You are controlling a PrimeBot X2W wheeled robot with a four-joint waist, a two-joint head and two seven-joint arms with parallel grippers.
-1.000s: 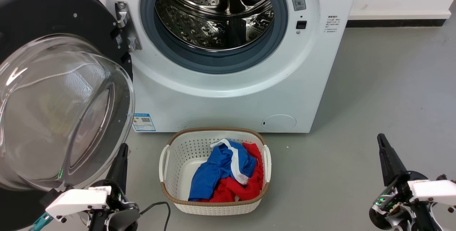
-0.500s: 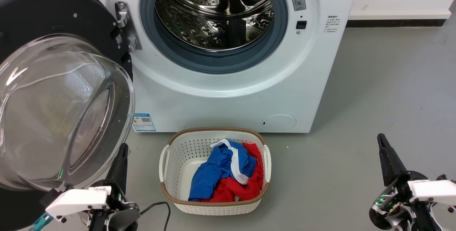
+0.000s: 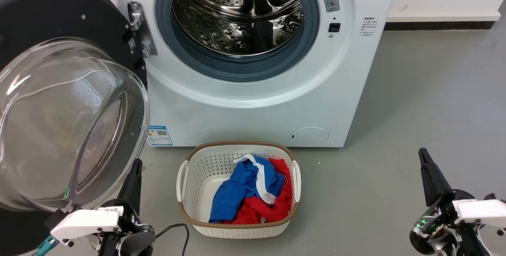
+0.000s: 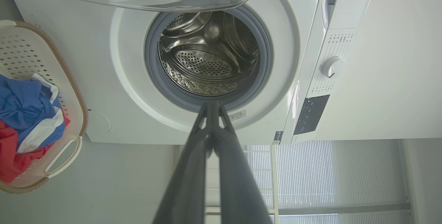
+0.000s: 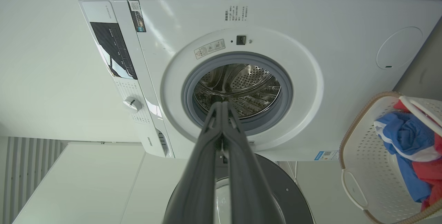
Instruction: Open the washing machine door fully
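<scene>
The white washing machine (image 3: 253, 102) stands ahead with its steel drum exposed inside the grey gasket. Its washing machine door (image 3: 59, 121), a black ring around a bulging clear glass bowl, is swung wide to the left on the metal hinge (image 3: 139, 29). My left gripper (image 3: 135, 169) is shut and empty, low at the left just below the glass bowl, apart from it. My right gripper (image 3: 423, 157) is shut and empty over the floor at the lower right. The left wrist view shows the left gripper (image 4: 213, 103) closed before the drum opening; the right gripper (image 5: 221, 103) likewise.
A white laundry basket (image 3: 189, 177) with blue and red clothes (image 3: 253, 192) sits on the grey floor just in front of the machine, between my arms. A black cable (image 3: 174, 230) lies by the left arm. Open floor (image 3: 435, 90) stretches to the right.
</scene>
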